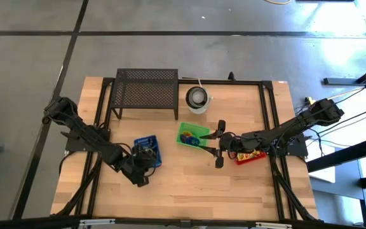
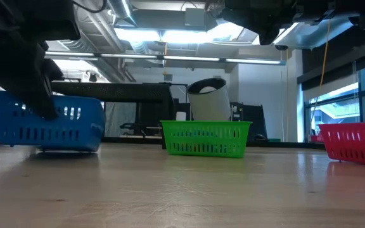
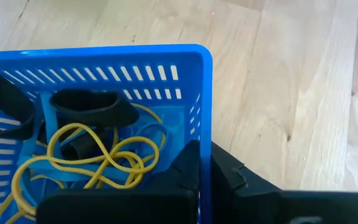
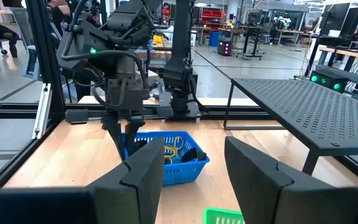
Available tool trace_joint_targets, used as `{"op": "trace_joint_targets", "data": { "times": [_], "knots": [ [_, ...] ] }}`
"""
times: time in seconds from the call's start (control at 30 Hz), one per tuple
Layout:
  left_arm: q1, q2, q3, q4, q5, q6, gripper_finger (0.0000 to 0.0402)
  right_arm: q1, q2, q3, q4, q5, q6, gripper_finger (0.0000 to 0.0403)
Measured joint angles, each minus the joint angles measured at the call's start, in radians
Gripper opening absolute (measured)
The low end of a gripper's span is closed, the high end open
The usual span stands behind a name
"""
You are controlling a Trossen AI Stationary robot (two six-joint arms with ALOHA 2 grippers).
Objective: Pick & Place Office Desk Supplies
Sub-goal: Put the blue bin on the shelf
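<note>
A blue basket (image 1: 149, 147) stands on the table left of centre. It holds yellow loops (image 3: 98, 158) and black clips (image 3: 92, 107). My left gripper (image 3: 209, 171) is shut on its wall at the basket's near end. At mid-table a green basket (image 1: 192, 135) holds blue and orange pieces. A red basket (image 1: 250, 156) with yellow pieces sits under my right arm. My right gripper (image 1: 219, 144) hangs open and level between the green and the red basket, with nothing between its fingers. My left gripper clamps the blue basket's upright wall (image 3: 205, 118) close to a corner, at the end toward the table's near edge. One finger (image 3: 188, 168) is inside the basket and one (image 3: 232, 177) outside. The fingers slant down from the left. The basket's bottom (image 2: 62, 149) looks to rest on the table.
A black mesh rack (image 1: 146, 89) stands at the far edge, a round white cup (image 1: 197, 98) to its right. Bare wood lies along the table's near side (image 1: 189, 191). Black frame rails run down both table sides.
</note>
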Motion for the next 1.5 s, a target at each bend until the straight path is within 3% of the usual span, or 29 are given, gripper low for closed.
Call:
{"op": "trace_joint_targets", "data": {
  "times": [0.17, 0.4, 0.7, 0.83, 1.0, 1.2, 1.5],
  "knots": [
    [-0.005, 0.000, 0.017, -0.003, -0.014, 0.016, 0.0004, 0.000, 0.000, 0.000, 0.000, 0.000, 0.000, 0.0169],
    [-0.006, 0.000, 0.147, 0.000, -0.047, 0.330, 0.0004, 0.000, 0.000, 0.000, 0.000, 0.000, 0.000, 0.0169],
    [0.018, -0.002, 0.325, -0.019, -0.292, 0.786, 0.0004, 0.000, 0.000, 0.000, 0.000, -0.001, 0.000, 0.0169],
    [0.069, -0.027, 0.410, -0.174, -0.347, 0.868, 0.0004, 0.000, 0.000, 0.000, 0.000, -0.001, 0.000, 0.0169],
    [0.194, -0.111, 0.476, -0.445, -0.318, 0.855, 0.0004, 0.000, 0.000, 0.000, 0.000, -0.004, 0.000, 0.0169],
    [0.371, -0.287, 0.476, -0.664, -0.197, 0.858, 0.0003, 0.000, 0.000, 0.000, -0.009, -0.004, -0.001, 0.0169],
    [0.649, -0.475, 0.409, -0.752, -0.044, 0.883, 0.0003, -0.007, 0.000, 0.000, -0.023, -0.003, -0.033, 0.0169]
  ]
}}
